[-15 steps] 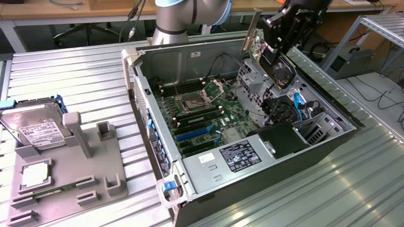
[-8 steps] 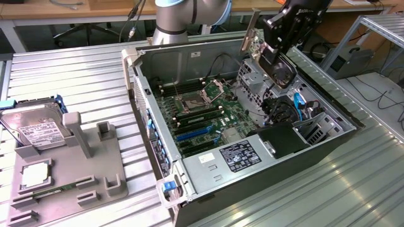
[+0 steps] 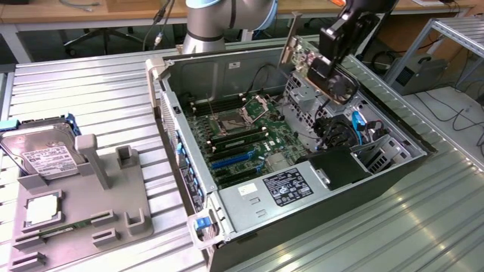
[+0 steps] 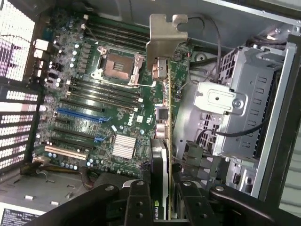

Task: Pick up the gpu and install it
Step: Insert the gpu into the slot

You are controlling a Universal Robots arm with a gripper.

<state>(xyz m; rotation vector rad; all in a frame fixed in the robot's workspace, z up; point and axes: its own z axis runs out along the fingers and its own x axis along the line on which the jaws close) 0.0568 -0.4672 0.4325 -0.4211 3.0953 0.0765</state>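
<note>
A ribbed, silvery metal bench (image 3: 90,85) carries everything. On it, filling the middle and lower right of the exterior view, lies an open black and grey steel computer case (image 3: 226,73) with its side panel off. Inside, the green motherboard (image 3: 242,141) lies flat, showing its bare processor socket, black memory slots and blue expansion slots.

At the exterior view's lower left sits a grey plastic holder tray (image 3: 121,192) with upright posts. A silver hard drive with a white label (image 3: 45,153) leans in the tray's far end, and a small square silver processor chip (image 3: 43,208) lies in a pocket nearer the camera.

The gpu (image 3: 302,54), a thin dark card with a narrow silver bracket on one end, is held in the air over the case's drive-cage side, at the upper right of the exterior view, clear of the motherboard. In the wrist view it (image 4: 162,108) runs edge-on above the board, and its bracket (image 4: 165,40) is the end furthest from the gripper.

The black gripper (image 3: 327,71) is clamped on the gpu, one finger on each face (image 4: 162,188).
</note>
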